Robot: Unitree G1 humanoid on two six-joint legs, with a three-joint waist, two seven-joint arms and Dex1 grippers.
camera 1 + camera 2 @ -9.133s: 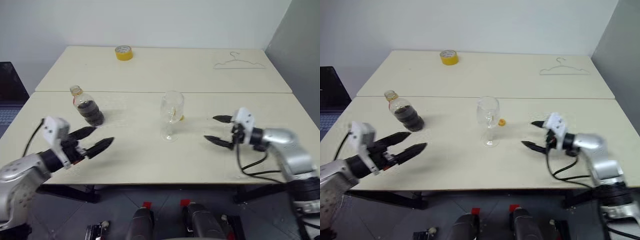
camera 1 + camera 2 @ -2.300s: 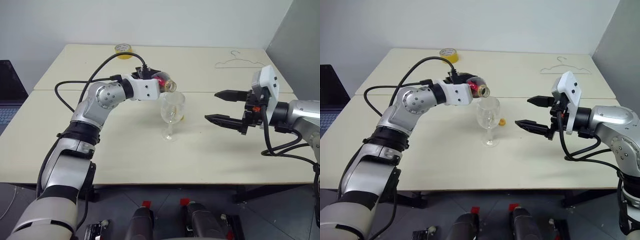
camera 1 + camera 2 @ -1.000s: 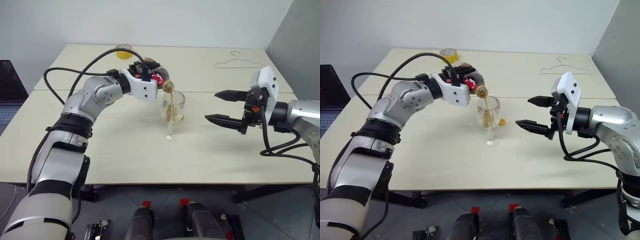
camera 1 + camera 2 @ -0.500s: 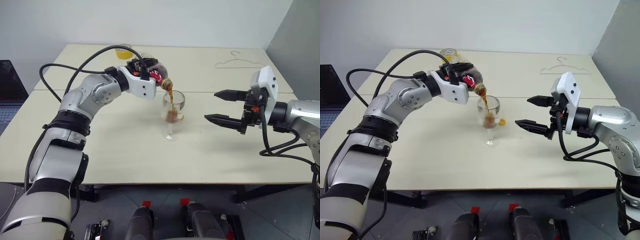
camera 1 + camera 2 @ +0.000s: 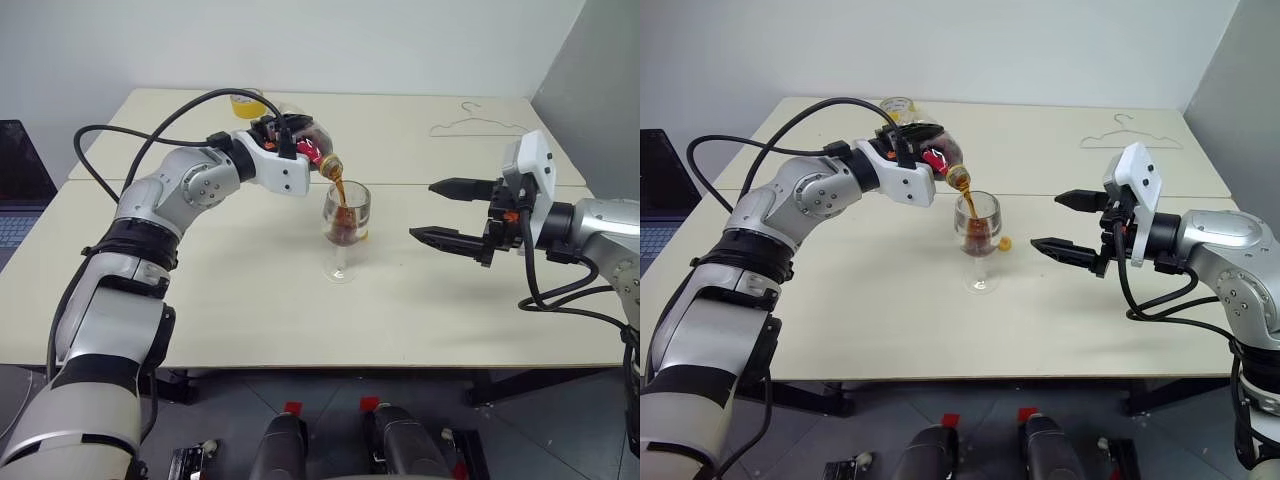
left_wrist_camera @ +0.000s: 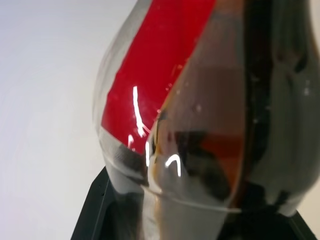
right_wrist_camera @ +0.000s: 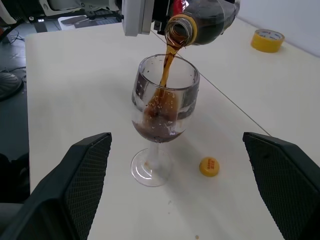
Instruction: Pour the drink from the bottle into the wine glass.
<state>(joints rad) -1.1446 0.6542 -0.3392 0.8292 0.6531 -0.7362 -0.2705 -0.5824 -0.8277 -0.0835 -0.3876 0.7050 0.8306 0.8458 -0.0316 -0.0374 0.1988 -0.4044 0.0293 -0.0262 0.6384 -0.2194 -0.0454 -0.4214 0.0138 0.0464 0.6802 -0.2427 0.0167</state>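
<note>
The drink (image 7: 167, 75) streams into the wine glass (image 5: 345, 215) at frame centre — the bottle (image 5: 300, 140), tilted mouth-down just above the rim's upper left, is clamped in the left gripper (image 5: 283, 138). The right gripper (image 5: 452, 212), fingers apart, waits well right.

Two pale cream surfaces (image 5: 250, 300) stand pushed together, their seam running across the middle of the frame. A yellow tape roll (image 7: 268, 40) lies flat on the far surface, upper left of centre. A thin wire hanger (image 5: 473, 125) lies flat at the upper right. A small yellow cap (image 7: 209, 166) rests on the near surface at centre. A dark laptop (image 5: 18, 185) sits at the left edge.
</note>
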